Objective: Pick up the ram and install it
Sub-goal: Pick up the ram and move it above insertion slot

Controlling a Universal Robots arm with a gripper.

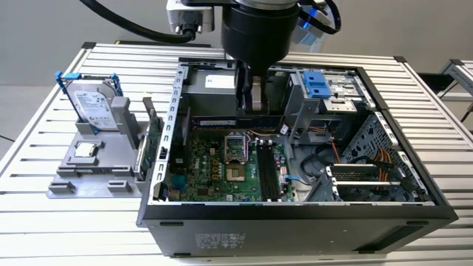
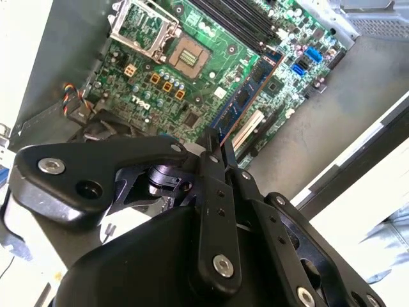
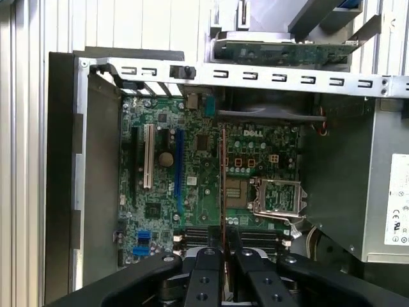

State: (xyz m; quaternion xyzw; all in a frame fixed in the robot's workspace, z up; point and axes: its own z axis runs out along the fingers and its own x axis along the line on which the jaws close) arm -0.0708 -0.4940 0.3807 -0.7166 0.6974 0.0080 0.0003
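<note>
Black two-finger gripper clamped shut on the thin, long blue circuit-board ram, inside the open dark metal computer case.
Exterior view: the ram juts level from both sides of the fingers. Second wrist view: the ram extends beyond the fingertips above the green motherboard. First wrist view: the ram appears edge-on, straight ahead of the gripper.

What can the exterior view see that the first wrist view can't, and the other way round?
The exterior view gives you the arm's black wrist, the blue drive latch and orange cables. The first wrist view gives you the long white slot, with the ram seen edge-on. Both give you the hand shut on the ram above the green motherboard.
</note>
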